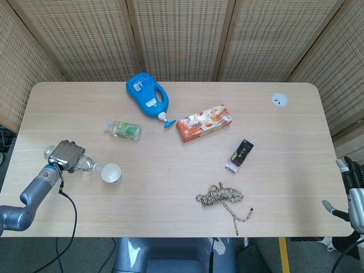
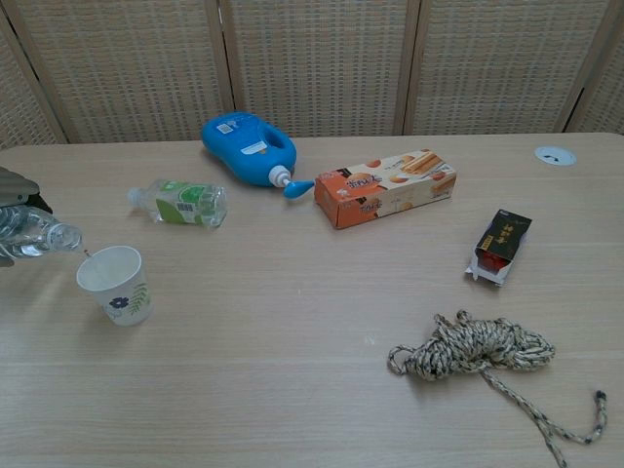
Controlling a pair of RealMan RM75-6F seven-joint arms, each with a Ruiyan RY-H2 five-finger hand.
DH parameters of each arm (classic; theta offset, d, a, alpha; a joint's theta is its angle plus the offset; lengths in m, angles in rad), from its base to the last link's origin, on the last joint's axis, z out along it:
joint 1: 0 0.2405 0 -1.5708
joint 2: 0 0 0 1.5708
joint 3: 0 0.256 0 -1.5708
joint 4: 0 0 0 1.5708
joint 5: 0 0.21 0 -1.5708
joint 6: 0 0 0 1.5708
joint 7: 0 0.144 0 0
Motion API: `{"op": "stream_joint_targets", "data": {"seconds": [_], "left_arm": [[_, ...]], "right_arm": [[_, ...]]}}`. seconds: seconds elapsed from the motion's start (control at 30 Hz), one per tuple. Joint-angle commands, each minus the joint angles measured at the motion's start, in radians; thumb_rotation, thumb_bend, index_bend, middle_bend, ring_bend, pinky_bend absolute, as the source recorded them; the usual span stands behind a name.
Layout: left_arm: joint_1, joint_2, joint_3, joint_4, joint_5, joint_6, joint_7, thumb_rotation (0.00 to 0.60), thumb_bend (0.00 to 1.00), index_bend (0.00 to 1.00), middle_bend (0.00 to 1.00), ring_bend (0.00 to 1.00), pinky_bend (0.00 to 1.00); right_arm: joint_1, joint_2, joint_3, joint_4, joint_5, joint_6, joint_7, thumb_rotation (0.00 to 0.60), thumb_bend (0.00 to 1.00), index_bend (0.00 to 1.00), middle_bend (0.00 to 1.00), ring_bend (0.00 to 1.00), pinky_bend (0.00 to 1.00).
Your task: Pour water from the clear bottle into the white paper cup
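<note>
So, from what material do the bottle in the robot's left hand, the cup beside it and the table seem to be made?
Clear bottle: likely thin plastic, glossy; the table shows through it. White paper cup: apparently paper, matte white with a small printed leaf motif. Table: pale wood grain with a smooth finish; whether veneer or laminate cannot be told. The left hand holds the bottle.

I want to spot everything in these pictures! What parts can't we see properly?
- Left hand: chest view cuts it off at the left edge.
- Clear plastic bottle: the hand covers its body in the head view.
- Inside of the white paper cup: water level too small to tell.
- Right hand: cut off by the head view's right edge.
</note>
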Motion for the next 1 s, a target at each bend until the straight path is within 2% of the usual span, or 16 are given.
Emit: {"op": "stream_joint_targets", "data": {"seconds": [0.03,0.23,0.43,0.83,1.0], "left_arm": [[-0.001,0.000,0.001,-0.002,-0.004,0.001,0.001,0.600,0.47,0.68,0.51,0.33,0.35],[0.004,-0.002,-0.005,-0.001,-0.004,0.006,-0.033,0.600,0.47,0.68,0.51,0.33,0.34],[0.017,-0.006,-0.005,0.015,0.072,0.037,-0.117,0.600,0.47,0.68,0.51,0.33,0.34],[0.058,0.000,-0.061,0.053,0.172,0.071,-0.539,0.600,0.47,0.68,0.51,0.33,0.34],[0.084,-0.025,-0.114,0.077,0.181,0.101,-0.803,0.600,0.47,0.68,0.51,0.33,0.34]], "right_arm": [[0.000,0.000,0.000,0.000,0.000,-0.001,0.000,0.600,0.00,0.00,0.00,0.00,0.00],[0.001,-0.001,0.000,0.000,0.002,-0.004,-0.002,0.600,0.00,0.00,0.00,0.00,0.00],[0.002,-0.002,0.000,0.000,0.003,-0.005,-0.006,0.600,0.00,0.00,0.00,0.00,0.00],[0.004,-0.007,-0.002,-0.003,0.002,-0.009,-0.024,0.600,0.00,0.00,0.00,0.00,0.00],[0.005,-0.008,-0.003,-0.004,0.001,-0.009,-0.028,0.600,0.00,0.00,0.00,0.00,0.00]]}}
